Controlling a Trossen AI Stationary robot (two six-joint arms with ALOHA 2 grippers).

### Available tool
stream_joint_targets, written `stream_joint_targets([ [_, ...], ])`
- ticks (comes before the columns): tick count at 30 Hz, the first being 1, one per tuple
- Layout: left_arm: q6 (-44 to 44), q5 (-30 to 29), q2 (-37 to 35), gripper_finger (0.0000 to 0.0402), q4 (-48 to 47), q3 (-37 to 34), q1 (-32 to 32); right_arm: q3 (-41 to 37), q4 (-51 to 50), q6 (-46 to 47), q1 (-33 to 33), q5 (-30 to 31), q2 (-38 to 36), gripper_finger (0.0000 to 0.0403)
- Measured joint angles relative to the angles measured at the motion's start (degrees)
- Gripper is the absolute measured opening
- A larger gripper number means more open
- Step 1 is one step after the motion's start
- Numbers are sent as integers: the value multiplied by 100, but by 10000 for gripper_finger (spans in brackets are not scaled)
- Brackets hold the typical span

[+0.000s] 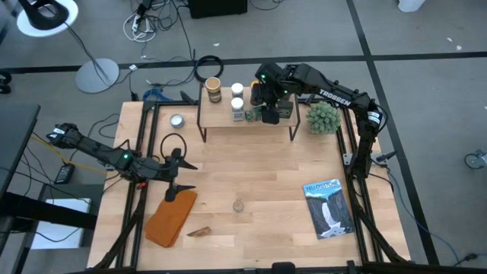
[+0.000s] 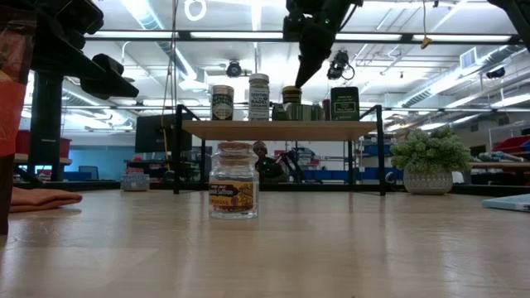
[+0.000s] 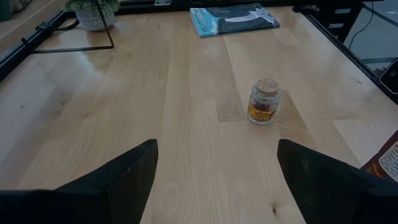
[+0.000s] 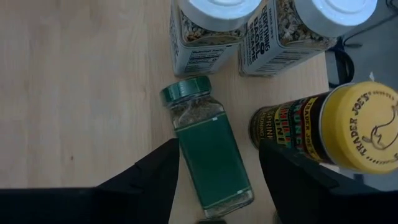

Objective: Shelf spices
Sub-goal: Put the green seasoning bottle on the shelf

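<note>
The surface (image 1: 251, 175) carries the shelf (image 1: 247, 116) at its far edge, with most of the spices already on top.

One green jar (image 4: 208, 146) lies on its side on the shelf. Its long axis runs between the right claw's (image 4: 214, 186) fingers, with its cap pointing away from the wrist. A yellow-topped jar (image 4: 329, 127) lies just beside it, and two white-capped jars (image 4: 217, 31) stand past its cap. The right claw hangs over the shelf with fingers apart, straddling the green jar. Contact cannot be confirmed.

One cork jar (image 1: 238, 205) stands upright alone mid-surface, near side, well apart from the shelf. The left claw (image 1: 173, 173) hovers to its left, fingers wide apart and empty. The jar lies ahead of it, slightly toward one finger. Judgement: the left arm is the nearer to this jar.
</note>
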Motion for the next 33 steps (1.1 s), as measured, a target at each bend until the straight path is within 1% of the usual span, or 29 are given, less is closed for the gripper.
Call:
stream_joint_targets([
  [4,-1,2,2,335,1,0,0,0,-4,217,13,-6,0,219],
  [13,0,2,2,335,0,-2,0,-16,17,7,5,-1,0,219],
  [17,1,2,1,335,-1,-2,0,-289,78,-325,6,57,-4,219],
  [20,1,2,2,335,-1,-2,2,-515,321,-583,29,313,-4,219],
  [27,1,2,0,335,1,-2,2,-830,687,-960,37,291,-2,219],
  [33,0,1,2,335,-1,-2,2,-1136,936,-1047,34,328,-15,220],
])
